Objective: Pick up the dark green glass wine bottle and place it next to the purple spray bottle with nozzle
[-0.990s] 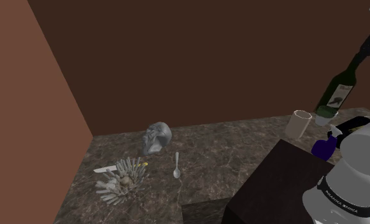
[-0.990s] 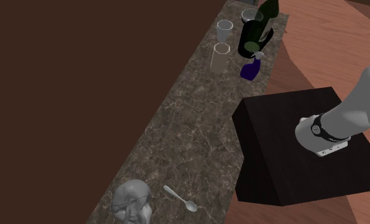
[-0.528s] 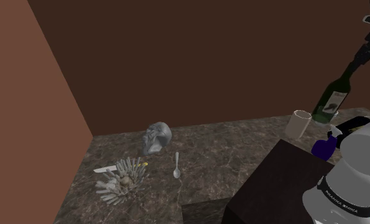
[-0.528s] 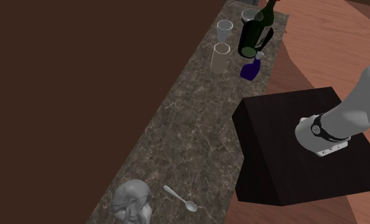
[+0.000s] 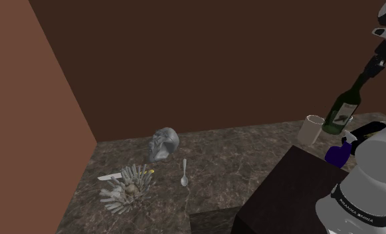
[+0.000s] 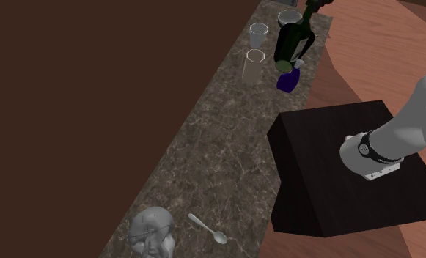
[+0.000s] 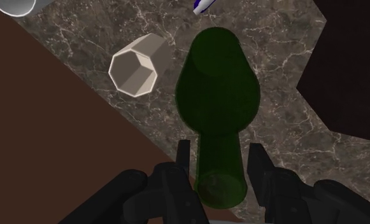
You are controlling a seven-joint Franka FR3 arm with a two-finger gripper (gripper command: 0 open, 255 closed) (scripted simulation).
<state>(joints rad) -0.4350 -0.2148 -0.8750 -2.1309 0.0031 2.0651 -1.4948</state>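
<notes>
- Wine bottle [image 5: 337,116], dark green glass with a pale label, hangs tilted over the far end of the marble desk [image 5: 218,159]. In the shoulder view its neck leans toward 1 o'clock.
- Your gripper [image 5: 376,65] has it by the neck. In the wrist view the fingers [image 7: 185,153] are clenched on either side of the green neck, with the body widening beyond them.
- You cannot tell whether the bottle's base touches the desk.
- In the shoulder view the purple spray bottle [image 5: 337,151] stands just beside the wine bottle, at its 6 o'clock. The second exterior view shows the same order.
- A pale eight-sided cup [image 5: 312,129] stands near the bottle's base, at its 9 o'clock in the shoulder view.
- Well apart, toward the shoulder view's 8 o'clock, a grey skull [image 5: 163,143] and a spoon [image 5: 184,174] rest on the desk.
</notes>
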